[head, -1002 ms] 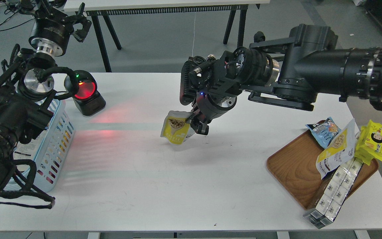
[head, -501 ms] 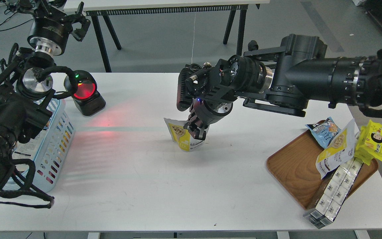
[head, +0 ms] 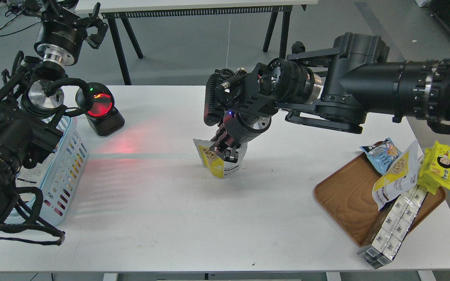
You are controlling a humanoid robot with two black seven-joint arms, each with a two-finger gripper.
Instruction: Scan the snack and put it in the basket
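So the right gripper point(head: 221, 149) was down over the snack point(head: 218, 160) mid-table, fingers pinched on the pouch's top edge. The pouch stood upright with its base on the white table point(head: 178, 218), bean picture facing left-ish. The basket point(head: 65, 156) sat at the left edge, well apart from the pouch, with my left arm hanging over it. The left gripper point(head: 72, 17) was way up at the far left corner, and honestly I couldn't tell if its fingers were spread or closed. The scanner point(head: 99, 109) glowed red just beside the basket's far corner, casting a red patch on the table. Over on the right, the wooden tray point(head: 346, 195) held the other packets.
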